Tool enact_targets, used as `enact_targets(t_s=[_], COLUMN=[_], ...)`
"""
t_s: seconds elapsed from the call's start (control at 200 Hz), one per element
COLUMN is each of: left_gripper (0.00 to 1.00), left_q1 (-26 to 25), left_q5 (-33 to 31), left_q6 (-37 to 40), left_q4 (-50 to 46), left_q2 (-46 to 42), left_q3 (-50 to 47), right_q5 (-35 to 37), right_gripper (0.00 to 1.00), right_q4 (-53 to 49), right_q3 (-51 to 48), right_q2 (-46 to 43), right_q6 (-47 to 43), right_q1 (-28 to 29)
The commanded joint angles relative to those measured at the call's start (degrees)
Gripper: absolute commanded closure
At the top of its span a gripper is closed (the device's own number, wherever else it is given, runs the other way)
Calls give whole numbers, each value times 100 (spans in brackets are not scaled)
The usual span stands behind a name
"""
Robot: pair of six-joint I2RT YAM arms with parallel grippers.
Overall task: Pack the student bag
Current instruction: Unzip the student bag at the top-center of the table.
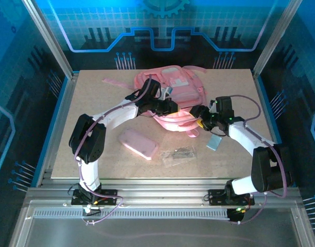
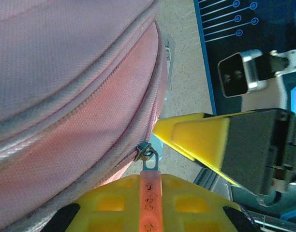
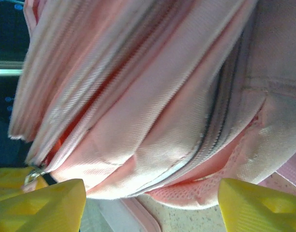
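Pink student bag [image 1: 180, 85] at far middle of table [image 1: 95, 128]. Left gripper [image 2: 149, 155] pinched shut on orange zip pull [image 2: 150, 198]; right gripper [image 3: 152, 200] wide open, empty, close by bag's side (nothing bracing it). Risk: thin pull slips free, or unbraced bag drags along with tug.

The student bag [image 3: 153, 111] is matt pink woven cloth with a fine ribbed weave. At its zip, a shiny metal slider [image 2: 147, 155] carries a smooth orange plastic tab [image 2: 150, 198]. Under the bag, the table [image 1: 95, 128] is matt speckled board.
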Motion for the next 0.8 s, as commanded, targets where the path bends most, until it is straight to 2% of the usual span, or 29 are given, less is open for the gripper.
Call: enact_targets(t_s=[0.0,0.065,0.13,0.22,0.385,0.545,0.795], left_gripper=[100,100,100,100,100,100,100], left_q1=[-182,-196,-192,-183,-17,443,1164], left_q5=[608,659,691,691,645,429,-651], left_q6=[-38,-99,-154,-83,173,360,994], left_q4=[596,644,707,589,157,-249,-1030], left_q2=[-109,-164,-215,-229,-293,-673,-1394], left_q3=[104,-16,-163,-301,-692,-1387,-1801], right_q5=[726,1029,1137,1293,1624,1611,1363], right_gripper=[28,37,70,100,100,100,100], right_q4=[1158,1478,1813,2069,1723,1407,1354], right_q3=[-183,-140,-111,-128,-193,-216,-185], right_q2=[170,352,524,539,83,-116,-108], right_q6=[477,457,541,562,314,189,149], right_q1=[186,275,345,371,356,260,197])
